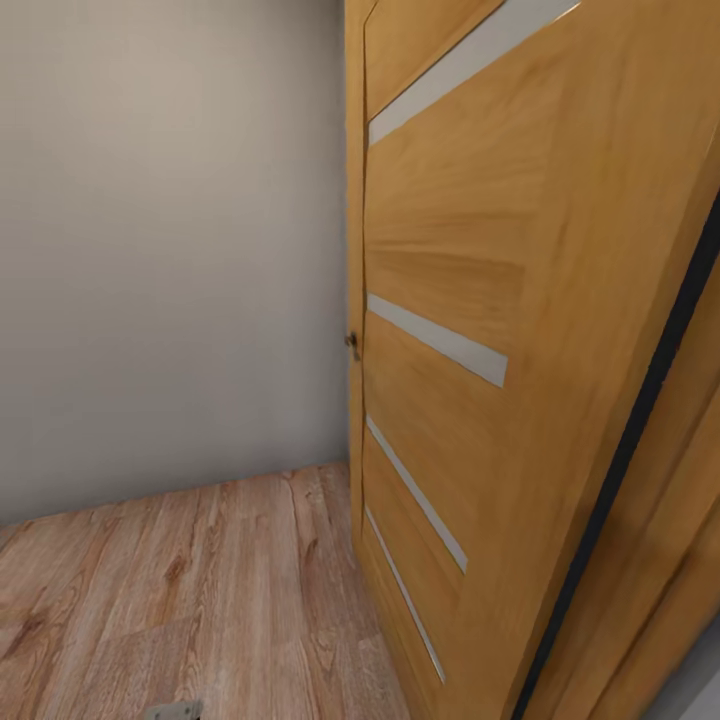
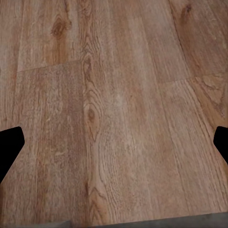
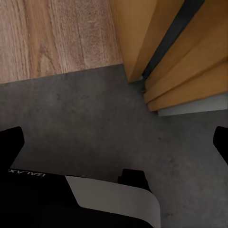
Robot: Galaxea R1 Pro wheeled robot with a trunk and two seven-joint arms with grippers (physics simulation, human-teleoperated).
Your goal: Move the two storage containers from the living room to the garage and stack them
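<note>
Head view shows the wooden door looming from 12 to 4 o'clock, so the base may clip it at the concrete floor threshold; both jaws spread empty, no containers in sight.

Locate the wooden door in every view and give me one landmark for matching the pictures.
Head view: the door takes up the right half, standing open, its handle edge near the wall corner.
Left wrist view: no door here, just wood-plank floor.
Right wrist view: the door's bottom corner sits at the upper right, where planks meet grey concrete.
Shared landmark: the wood-plank floor, seen in all three views.
</note>
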